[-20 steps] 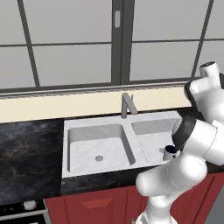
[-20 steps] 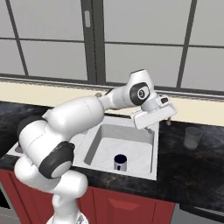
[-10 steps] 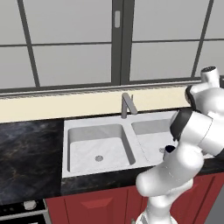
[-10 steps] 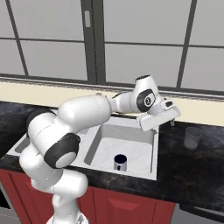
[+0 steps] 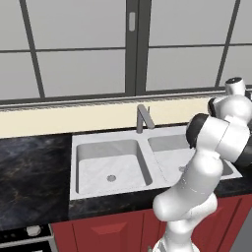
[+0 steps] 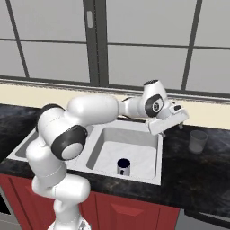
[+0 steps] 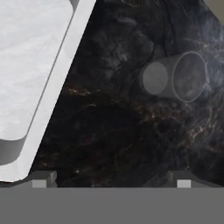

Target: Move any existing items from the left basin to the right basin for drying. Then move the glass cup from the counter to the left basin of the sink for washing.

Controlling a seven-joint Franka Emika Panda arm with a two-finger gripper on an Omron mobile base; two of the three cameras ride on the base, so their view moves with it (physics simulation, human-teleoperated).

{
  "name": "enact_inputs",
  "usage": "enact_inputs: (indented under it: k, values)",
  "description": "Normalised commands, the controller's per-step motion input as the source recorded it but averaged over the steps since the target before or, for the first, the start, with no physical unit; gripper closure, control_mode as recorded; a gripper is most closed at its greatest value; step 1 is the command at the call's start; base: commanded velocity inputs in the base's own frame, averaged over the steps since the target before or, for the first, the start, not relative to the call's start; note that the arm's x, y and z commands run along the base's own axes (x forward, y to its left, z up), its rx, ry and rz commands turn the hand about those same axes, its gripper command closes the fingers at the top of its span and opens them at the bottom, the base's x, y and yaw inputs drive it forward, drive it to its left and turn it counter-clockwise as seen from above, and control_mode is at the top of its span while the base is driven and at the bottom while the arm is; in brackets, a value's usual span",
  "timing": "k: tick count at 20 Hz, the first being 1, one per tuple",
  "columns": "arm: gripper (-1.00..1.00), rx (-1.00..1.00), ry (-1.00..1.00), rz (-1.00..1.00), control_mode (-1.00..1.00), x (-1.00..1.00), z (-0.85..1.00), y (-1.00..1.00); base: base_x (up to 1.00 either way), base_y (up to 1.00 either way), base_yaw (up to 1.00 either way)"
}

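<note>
The glass cup [image 6: 197, 141] stands upright on the counter [image 6: 202, 170], right of the sink's [image 6: 134, 134] right rim and near the counter's back edge. The gripper [image 6: 173, 119] hangs released above the counter, between sink and cup, touching neither. A small cup [image 6: 123, 166] sits in the right basin [image 6: 139, 150], near its front wall.

Two cups: glass cup [image 6: 197, 141], dark-blue cup [image 6: 123, 166]

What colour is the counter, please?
Glossy black counter with faint pale veins, clearest in the hand view.
</note>
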Motion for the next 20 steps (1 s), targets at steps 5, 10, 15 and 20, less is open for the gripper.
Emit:
enact_inputs:
  k: [5,10,15,20]
  values:
    - [-1.0,0.0,0.0,0.0,-1.0,0.18,-0.01,-0.38,0.0,0.0,0.0]
    - [-1.0,0.0,0.0,0.0,-1.0,0.27,-0.06,-0.15,0.0,0.0,0.0]
    - [-1.0,0.02,0.0,0.0,-1.0,0.27,-0.12,-0.04,0.0,0.0,0.0]
    - [-1.0,0.01,0.0,0.0,-1.0,0.14,-0.24,-0.14,0.0,0.0,0.0]
